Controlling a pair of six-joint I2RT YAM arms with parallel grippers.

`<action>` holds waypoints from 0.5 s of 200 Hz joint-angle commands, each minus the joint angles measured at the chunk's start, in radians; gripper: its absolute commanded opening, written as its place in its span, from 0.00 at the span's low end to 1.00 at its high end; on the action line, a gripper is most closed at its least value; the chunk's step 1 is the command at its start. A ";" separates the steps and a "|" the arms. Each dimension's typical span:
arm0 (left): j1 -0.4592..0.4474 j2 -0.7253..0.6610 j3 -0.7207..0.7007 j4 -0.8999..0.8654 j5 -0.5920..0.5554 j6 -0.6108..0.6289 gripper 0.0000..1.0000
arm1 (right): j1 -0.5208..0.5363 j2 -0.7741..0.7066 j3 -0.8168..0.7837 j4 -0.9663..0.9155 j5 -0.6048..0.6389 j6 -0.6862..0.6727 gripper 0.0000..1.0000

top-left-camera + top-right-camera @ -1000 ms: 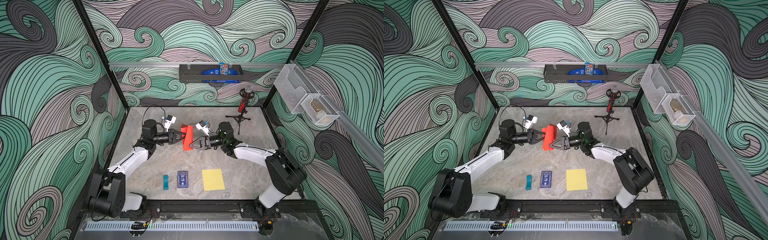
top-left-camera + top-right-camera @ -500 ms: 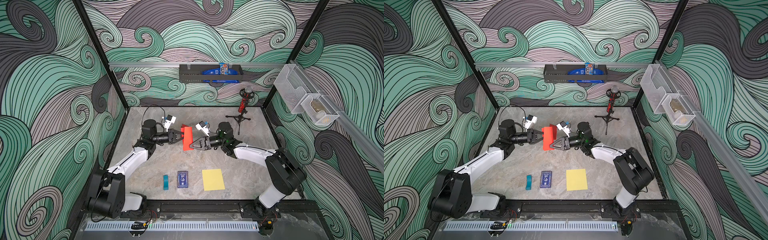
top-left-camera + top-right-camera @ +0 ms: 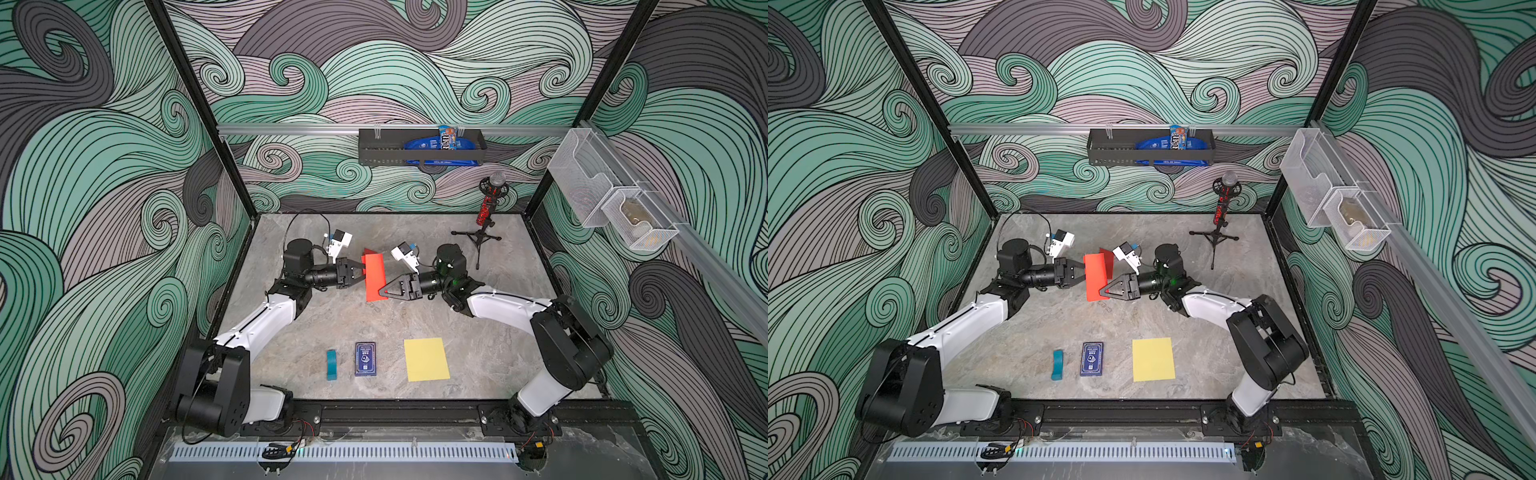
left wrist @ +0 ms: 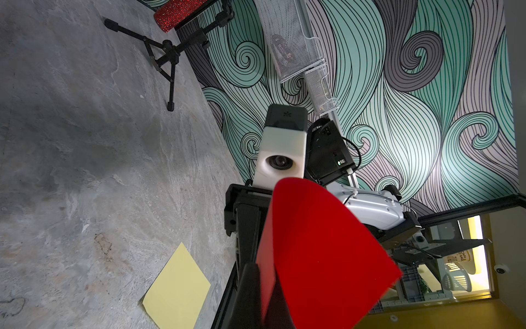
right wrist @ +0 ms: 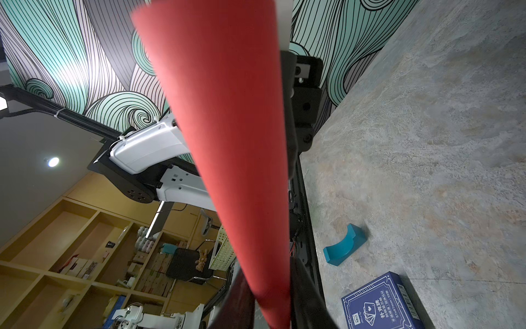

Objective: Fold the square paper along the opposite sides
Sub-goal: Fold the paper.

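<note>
One red paper, one yellow paper, one card box, one teal block, one microphone stand.

Grey, stone-veined tabletop. Toward 6 o'clock, lying flat in a row, each apart: small teal curved block, dark blue playing-card box, yellow square paper sheet. Toward 1 o'clock, standing upright: black tripod stand bearing a red glittery microphone.
</note>
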 commanded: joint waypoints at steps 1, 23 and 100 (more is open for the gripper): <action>0.006 -0.026 0.021 0.008 0.016 0.003 0.00 | -0.001 -0.005 0.002 -0.005 -0.015 -0.016 0.24; 0.007 -0.026 0.021 0.008 0.015 0.003 0.00 | -0.001 -0.005 0.003 -0.002 -0.014 -0.012 0.22; 0.008 -0.028 0.021 0.005 0.014 0.005 0.00 | -0.001 -0.007 0.001 0.012 -0.014 -0.001 0.16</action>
